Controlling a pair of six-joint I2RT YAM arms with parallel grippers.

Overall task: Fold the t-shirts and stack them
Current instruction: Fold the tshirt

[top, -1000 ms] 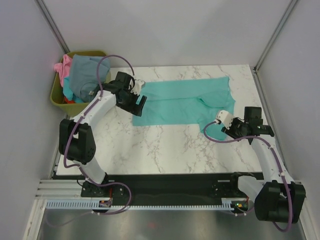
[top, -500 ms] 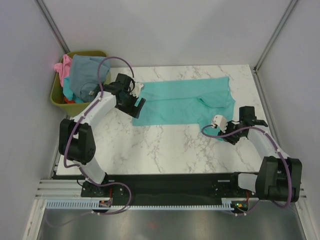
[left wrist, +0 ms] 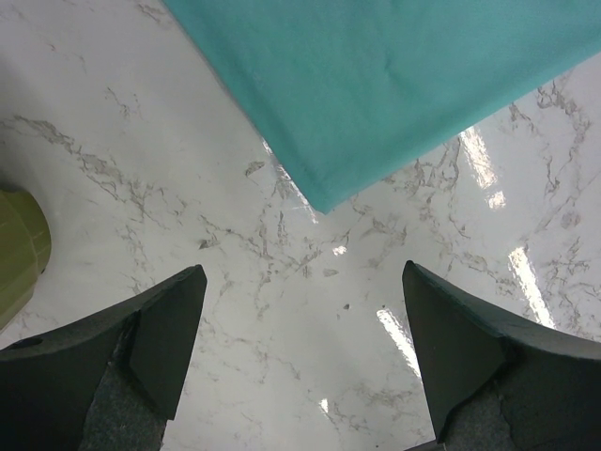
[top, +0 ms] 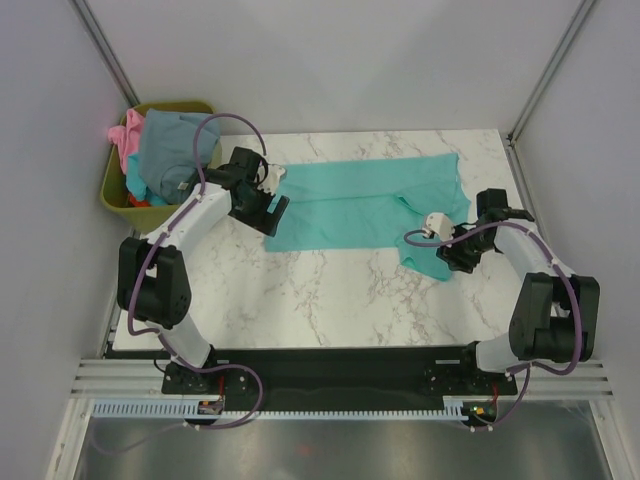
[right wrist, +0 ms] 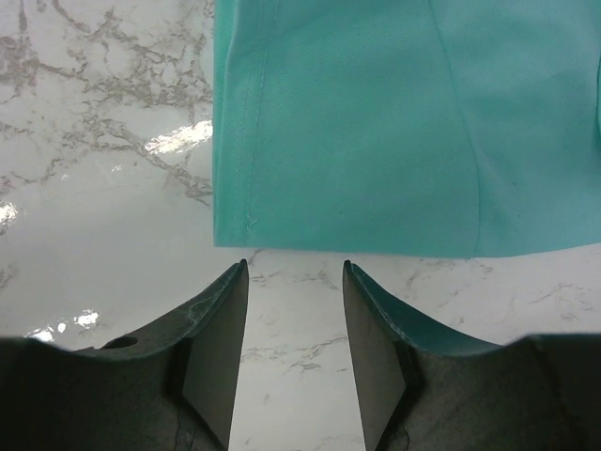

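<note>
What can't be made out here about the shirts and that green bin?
Olive-green plastic bin, top view: grey-blue cloth and pink cloth lie heaped; whatever is under them is hidden.
Turquoise cloth t-shirt, top view: the left gripper covers part of its left edge.
Both wrist views: frame edges cut the t-shirt off; only a small part shows in each.

Left gripper [left wrist: 300, 305] gapes wide, empty; right gripper [right wrist: 294, 282] stands narrowly parted, seemingly empty, angled downward.

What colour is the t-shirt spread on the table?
A plain teal cloth t-shirt, clearest in the top external view.
</note>
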